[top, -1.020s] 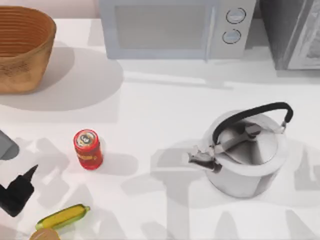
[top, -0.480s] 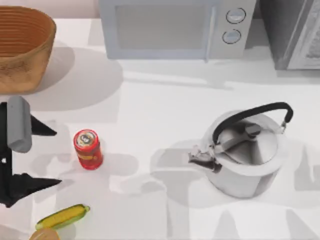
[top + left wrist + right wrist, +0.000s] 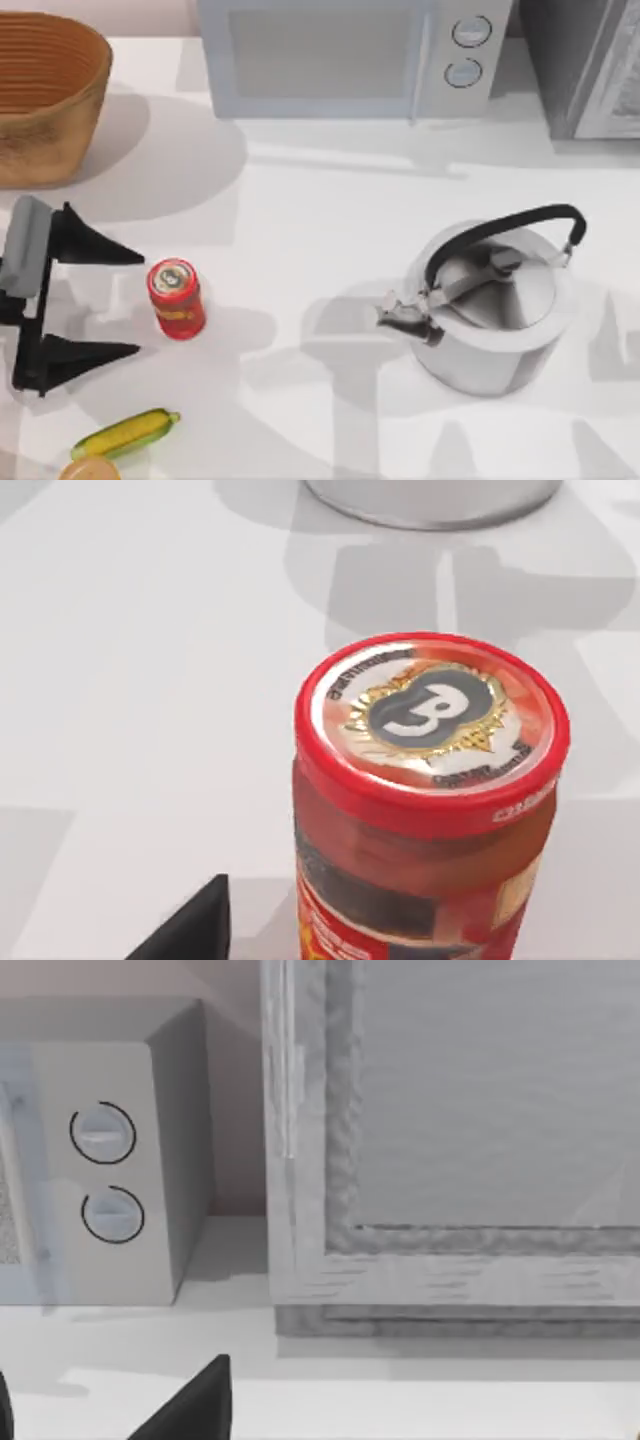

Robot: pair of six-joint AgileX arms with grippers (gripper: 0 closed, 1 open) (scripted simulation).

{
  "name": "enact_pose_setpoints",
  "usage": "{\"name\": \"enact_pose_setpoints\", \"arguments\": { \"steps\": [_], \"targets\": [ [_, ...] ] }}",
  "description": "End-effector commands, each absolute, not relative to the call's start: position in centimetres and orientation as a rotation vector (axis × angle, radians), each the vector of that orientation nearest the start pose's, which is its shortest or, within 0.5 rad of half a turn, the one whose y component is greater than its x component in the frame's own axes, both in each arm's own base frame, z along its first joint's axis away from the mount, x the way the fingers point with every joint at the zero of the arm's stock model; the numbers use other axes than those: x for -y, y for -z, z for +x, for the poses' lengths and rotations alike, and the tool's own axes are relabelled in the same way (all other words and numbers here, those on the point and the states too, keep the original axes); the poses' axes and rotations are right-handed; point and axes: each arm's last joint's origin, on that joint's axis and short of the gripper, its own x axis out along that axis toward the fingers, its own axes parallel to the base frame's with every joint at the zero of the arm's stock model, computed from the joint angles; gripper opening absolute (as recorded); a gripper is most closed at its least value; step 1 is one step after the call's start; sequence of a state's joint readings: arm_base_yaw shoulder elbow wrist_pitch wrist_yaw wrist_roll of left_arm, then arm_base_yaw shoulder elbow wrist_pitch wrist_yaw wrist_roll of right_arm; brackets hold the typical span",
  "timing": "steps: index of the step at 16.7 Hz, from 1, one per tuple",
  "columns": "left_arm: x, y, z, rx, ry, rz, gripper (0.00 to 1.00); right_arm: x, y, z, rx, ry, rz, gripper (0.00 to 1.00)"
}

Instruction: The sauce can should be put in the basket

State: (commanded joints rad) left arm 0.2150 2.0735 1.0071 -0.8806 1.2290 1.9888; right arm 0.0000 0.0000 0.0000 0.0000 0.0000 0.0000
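The sauce can [image 3: 177,298] stands upright on the white table at the left, red with a red-rimmed silver top. My left gripper [image 3: 140,303] is open just to the left of it, one black finger [image 3: 100,246] on the far side and the other on the near side; their tips stop short of the can. In the left wrist view the can [image 3: 425,780] looms close, with one fingertip [image 3: 190,930] beside its base. The basket [image 3: 50,140], tan wicker, sits at the back left corner. My right gripper [image 3: 430,1405] is parked, open, facing the back wall, and one fingertip [image 3: 195,1405] shows.
A steel kettle [image 3: 495,310] with a black handle stands right of centre. A grey microwave [image 3: 350,55] lines the back edge, with a cabinet [image 3: 590,60] at the back right. A corn cob [image 3: 125,432] and a round orange thing [image 3: 88,470] lie at the front left.
My left gripper has come in from the front left edge, opened wide, and moved right towards the can. The can, basket and kettle have stayed put.
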Motion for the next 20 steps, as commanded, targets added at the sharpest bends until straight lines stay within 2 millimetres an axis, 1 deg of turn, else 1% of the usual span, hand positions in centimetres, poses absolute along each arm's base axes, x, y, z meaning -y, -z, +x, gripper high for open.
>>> {"name": "enact_pose_setpoints", "arguments": {
  "steps": [2, 4, 6, 12, 16, 20],
  "targets": [
    [-4.1, -5.7, 29.8, -0.194, 1.463, 0.202, 1.0, 0.1, -16.0, 10.6, 0.0, 0.0, 0.0, 1.0],
    [-4.4, -4.7, 29.9, -0.165, 1.448, 0.169, 1.0, 0.1, -16.0, 10.6, 0.0, 0.0, 0.0, 1.0],
    [-4.5, -4.4, 29.9, -0.157, 1.443, 0.158, 1.0, 0.1, -16.0, 10.6, 0.0, 0.0, 0.0, 1.0],
    [-4.3, -4.4, 29.9, -0.157, 1.447, 0.161, 1.0, 0.1, -16.0, 10.6, 0.0, 0.0, 0.0, 1.0],
    [-3.4, -4.0, 30.2, -0.157, 1.442, 0.16, 1.0, 0.1, -16.0, 10.6, 0.0, 0.0, 0.0, 1.0],
    [-1.7, -3.0, 30.5, -0.159, 1.442, 0.159, 1.0, 0.1, -16.0, 10.6, 0.0, 0.0, 0.0, 1.0]
  ]
}}
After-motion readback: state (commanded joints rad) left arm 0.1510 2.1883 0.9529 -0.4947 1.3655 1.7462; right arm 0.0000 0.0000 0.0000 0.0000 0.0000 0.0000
